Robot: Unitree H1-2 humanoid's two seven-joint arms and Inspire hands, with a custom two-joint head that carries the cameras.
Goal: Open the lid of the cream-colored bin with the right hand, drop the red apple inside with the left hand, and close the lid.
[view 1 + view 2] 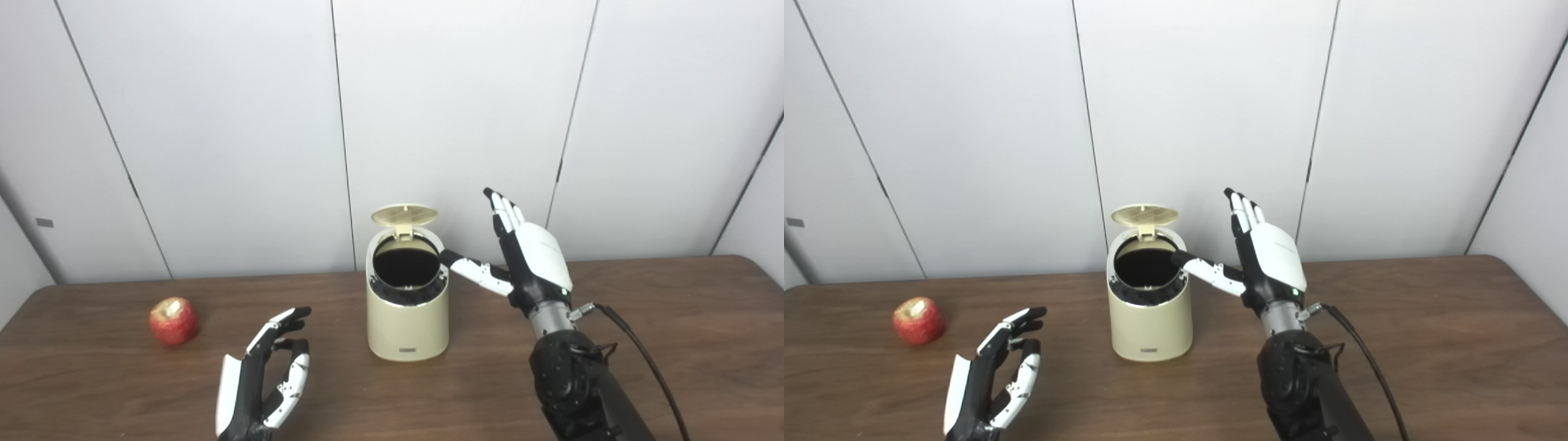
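Note:
The cream-colored bin (407, 318) stands mid-table with its round lid (404, 215) tipped up at the back, so the dark inside shows. My right hand (527, 257) is raised just right of the bin, open, fingers pointing up; its thumb reaches to the bin's right rim. The red apple (174, 321), with a pale patch on top, lies on the table far left of the bin. My left hand (263, 376) hovers open near the front edge, between apple and bin, holding nothing.
The brown wooden table (674, 343) runs across the whole view. White wall panels stand close behind the bin. A black cable (643, 361) trails from my right wrist over the table.

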